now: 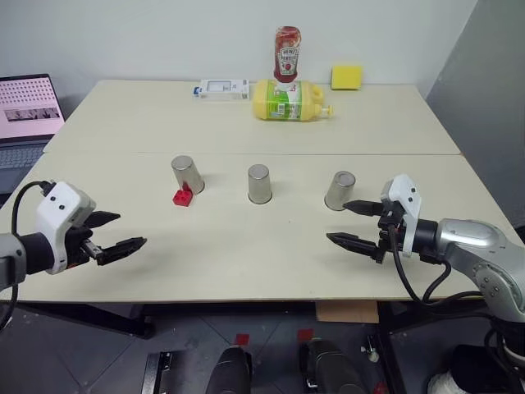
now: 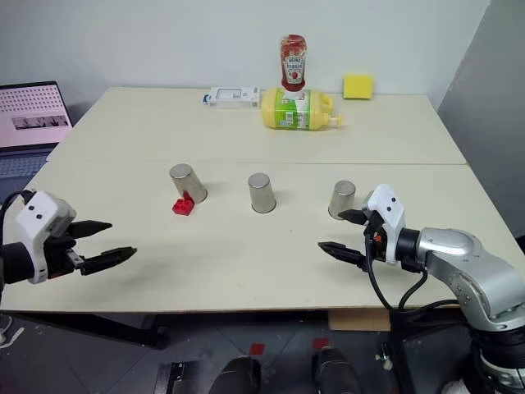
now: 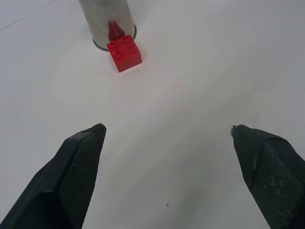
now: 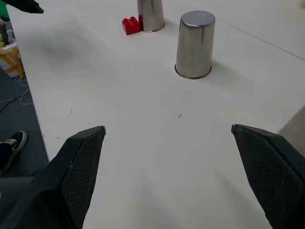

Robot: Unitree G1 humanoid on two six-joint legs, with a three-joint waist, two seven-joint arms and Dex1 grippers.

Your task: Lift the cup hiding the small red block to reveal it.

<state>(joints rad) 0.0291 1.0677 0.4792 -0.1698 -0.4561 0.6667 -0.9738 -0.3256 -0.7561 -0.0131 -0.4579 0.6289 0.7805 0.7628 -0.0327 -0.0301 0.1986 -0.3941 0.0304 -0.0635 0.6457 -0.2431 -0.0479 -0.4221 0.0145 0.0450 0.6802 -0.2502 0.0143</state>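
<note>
**Both grippers wide, red block in the open**

Nearest us, the left gripper [image 1: 115, 232] and the right gripper [image 1: 354, 223] hover over the front of the table [image 1: 246, 263], one at each side, both with fingers spread wide and holding nothing. We see three metal cups standing upside down in a row across the middle of the table: the left cup [image 1: 187, 175], the middle cup [image 1: 259, 184] and the right cup [image 1: 340, 190]. We find the red block [image 1: 183, 196] uncovered on the table, just in front of the left cup and touching or nearly touching its rim; the left cup's side mirrors it in the left wrist view. The right gripper sits near the right cup, apart from it. At the table's far edge we see a ketchup bottle [image 1: 287, 53], a yellow bottle [image 1: 289, 100] on its side, a sponge [image 1: 346, 77] and a small box [image 1: 222, 89]. A laptop [image 1: 29, 115] stands off to the left.
</note>
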